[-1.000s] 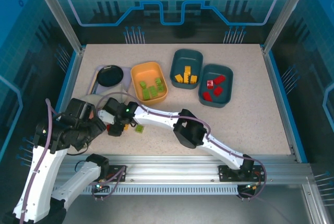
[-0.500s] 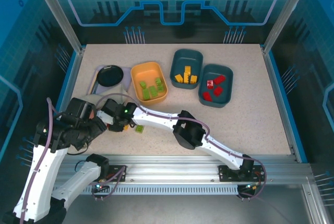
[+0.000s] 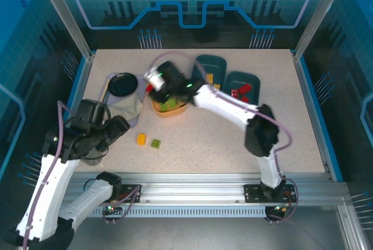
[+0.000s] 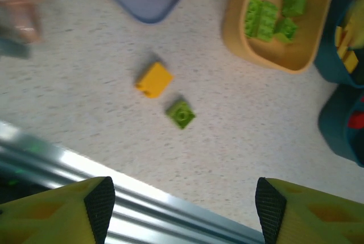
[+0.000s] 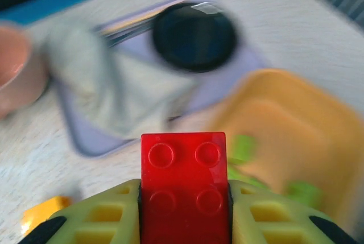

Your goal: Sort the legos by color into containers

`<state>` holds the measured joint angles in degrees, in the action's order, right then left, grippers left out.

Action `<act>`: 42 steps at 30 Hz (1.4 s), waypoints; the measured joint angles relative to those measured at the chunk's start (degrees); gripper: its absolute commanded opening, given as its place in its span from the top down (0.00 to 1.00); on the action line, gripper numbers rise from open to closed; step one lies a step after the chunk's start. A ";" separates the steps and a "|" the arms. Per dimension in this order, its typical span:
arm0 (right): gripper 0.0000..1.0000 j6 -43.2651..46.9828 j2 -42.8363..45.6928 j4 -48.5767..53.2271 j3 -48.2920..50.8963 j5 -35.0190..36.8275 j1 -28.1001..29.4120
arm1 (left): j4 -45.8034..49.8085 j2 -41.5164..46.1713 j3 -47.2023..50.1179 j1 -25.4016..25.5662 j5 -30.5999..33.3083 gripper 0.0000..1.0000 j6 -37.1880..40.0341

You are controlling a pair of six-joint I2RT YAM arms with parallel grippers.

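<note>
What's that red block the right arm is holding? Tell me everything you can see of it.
The red brick looks like glossy plastic. It is squarish, with four round studs in two rows facing the wrist camera. It is clamped between the yellow fingers of the right gripper, which press on its left and right sides, and it is held up in the air over the yellow-orange bin.

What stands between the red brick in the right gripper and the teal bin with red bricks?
Between the red brick and that bin lie the yellow-orange bin and the other teal bin, holding yellow bricks; low, probably no obstacle.
</note>
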<state>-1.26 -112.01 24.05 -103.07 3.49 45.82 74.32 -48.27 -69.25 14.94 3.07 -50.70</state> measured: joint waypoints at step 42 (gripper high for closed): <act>0.77 -42.97 0.85 31.98 20.90 17.57 -32.11 | -40.39 -53.37 -19.12 21.03 -22.34 0.31 8.87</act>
<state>-44.23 -111.15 56.03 -82.17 21.06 13.72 33.93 -101.65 -88.38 35.97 -19.27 -41.82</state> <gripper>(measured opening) 0.323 0.692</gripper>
